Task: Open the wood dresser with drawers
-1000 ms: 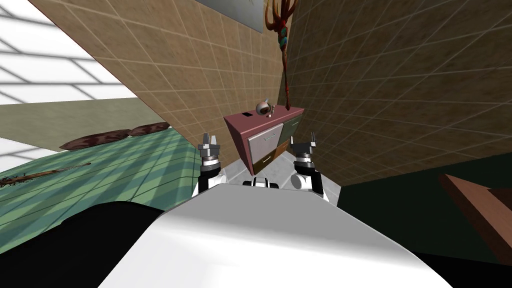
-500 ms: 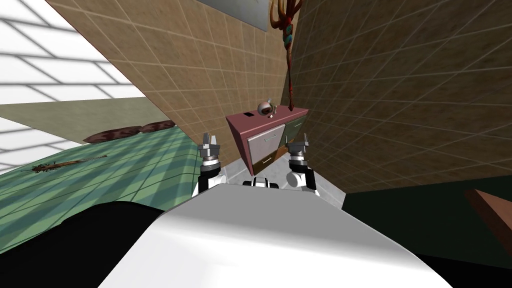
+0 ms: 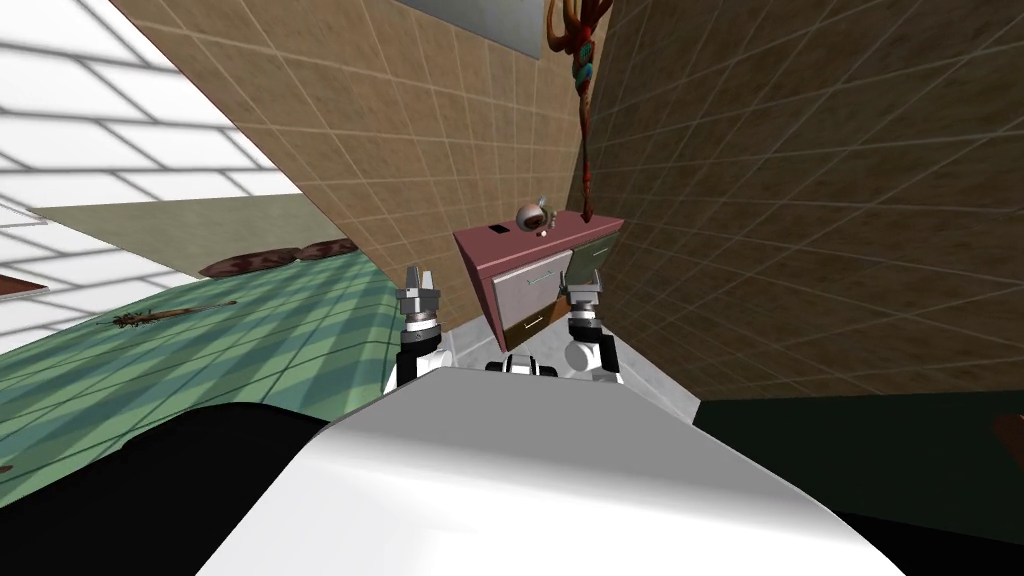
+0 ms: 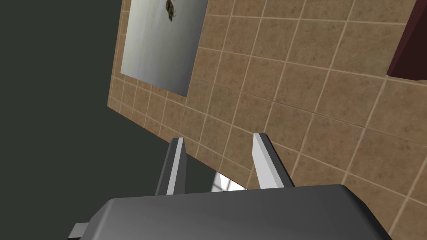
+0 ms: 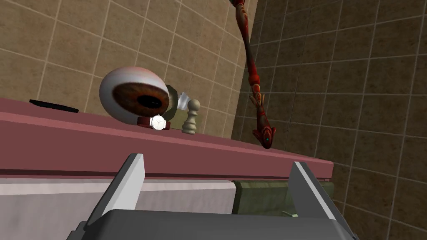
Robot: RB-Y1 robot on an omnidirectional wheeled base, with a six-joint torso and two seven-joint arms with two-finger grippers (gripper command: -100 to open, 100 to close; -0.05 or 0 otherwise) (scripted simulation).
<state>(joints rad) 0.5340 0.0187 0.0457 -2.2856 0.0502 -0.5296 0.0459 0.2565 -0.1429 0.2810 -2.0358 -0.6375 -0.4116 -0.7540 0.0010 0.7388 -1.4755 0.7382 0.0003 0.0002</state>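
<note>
Dresser (image 3: 540, 275) standing in the corner where two brown tiled walls met, seen from the head camera. It had a reddish-pink top and drawer fronts of different colours: a light grey front (image 5: 62, 200) bearing a bar handle (image 3: 543, 272), a dull green front (image 5: 260, 198) beside it, and brown fronts lower down. All drawers appeared flush with the carcass.

Objects on the top:
- an eyeball-shaped ornament (image 5: 133, 98) with a brown iris
- a wristwatch (image 5: 156, 122) lying against its base (the dial too small for any maker's name or numerals to be read)
- a pale chess pawn (image 5: 190, 116) just beside the watch
- a flat black item (image 5: 53, 106) further along the top, well apart from the others

The head of a long red fish-like figure (image 5: 260, 125) hung down over the far end of the top.

The right gripper (image 5: 217, 160) was released. Its two fingers were spread wide with nothing between them, and it was level with the front edge of the dresser top. One finger (image 5: 129, 179) lay before the grey front and the other before the green front. Contact with the dresser could not be determined.

The left gripper (image 3: 417, 278) was raised beside the dresser, on the side of a green checked surface (image 3: 250, 340). Its fingers (image 4: 260, 158) were likewise parted and gripped nothing.
</note>
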